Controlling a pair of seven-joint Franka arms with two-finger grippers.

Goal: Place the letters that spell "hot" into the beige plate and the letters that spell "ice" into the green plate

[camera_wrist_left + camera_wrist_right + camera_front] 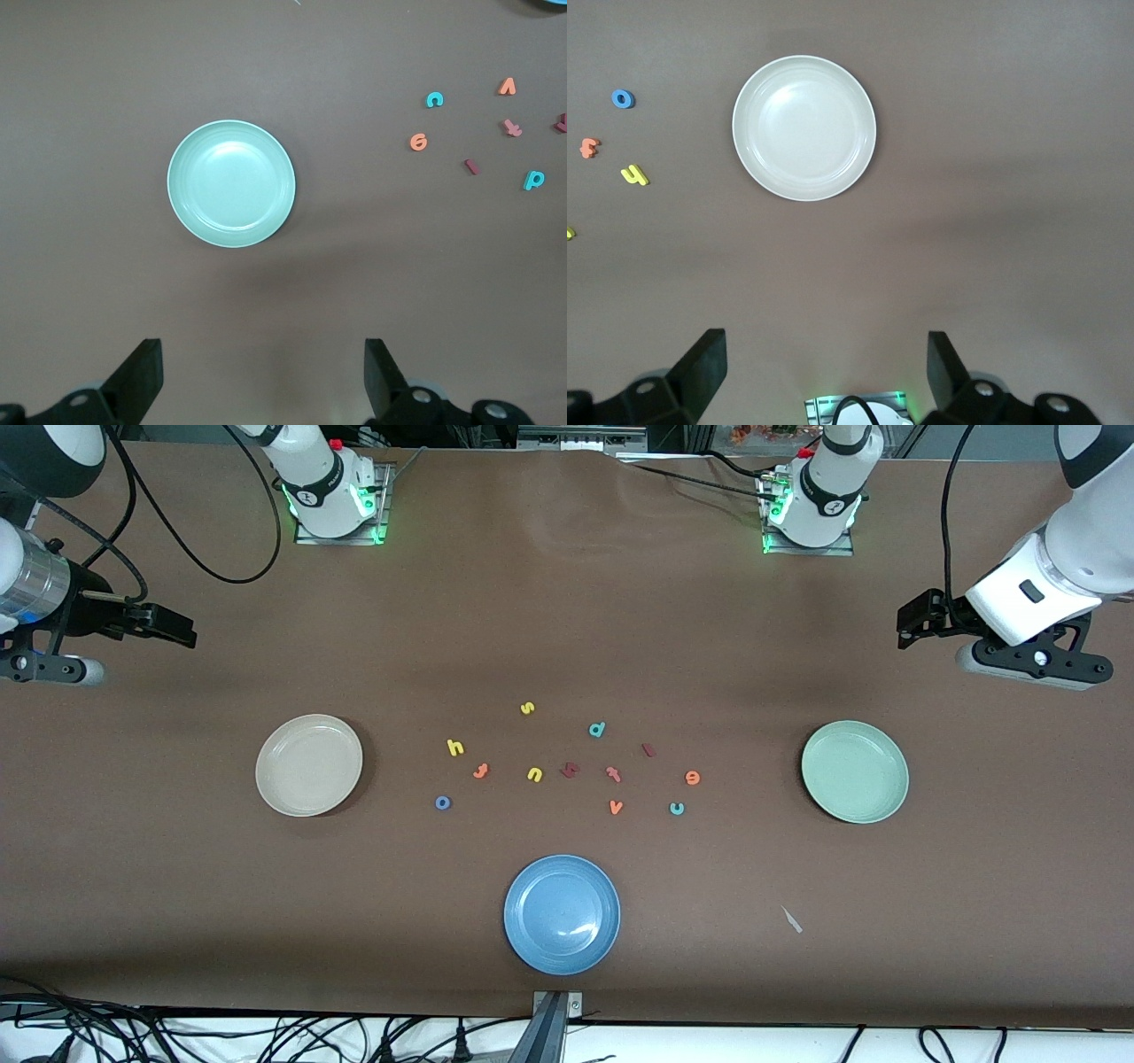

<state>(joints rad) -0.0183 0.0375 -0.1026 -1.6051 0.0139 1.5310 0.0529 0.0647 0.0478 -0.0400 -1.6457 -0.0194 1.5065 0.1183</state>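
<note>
- Left gripper: I hold it high over bare table at the left arm's end, farther from the front camera than the green plate. Fingers spread wide, nothing between them.
- Right gripper: raised over bare table at the right arm's end, farther from the front camera than the beige plate. Also spread wide and empty.
- Both plates: no letters in either, so by my reckoning no sorting is done yet.
- "hot" set, on the side of the cluster toward the beige plate: yellow h, orange t just beside it, blue o nearest the front camera of the three.
- "ice" set, on the side toward the green plate: dark red i, orange e, teal c.
- Decoys to leave alone: yellow n, yellow s, teal d, orange v, redder t, a dark red letter, blue plate.
- Step in hand, as I judge it: first pick. I would send each arm to its own side's set.
- Technique: the letters are tiny and flat, so I would come straight down, narrow the fingers first, and straddle one letter only. The h and t lie close together and risk a double grab.
</note>
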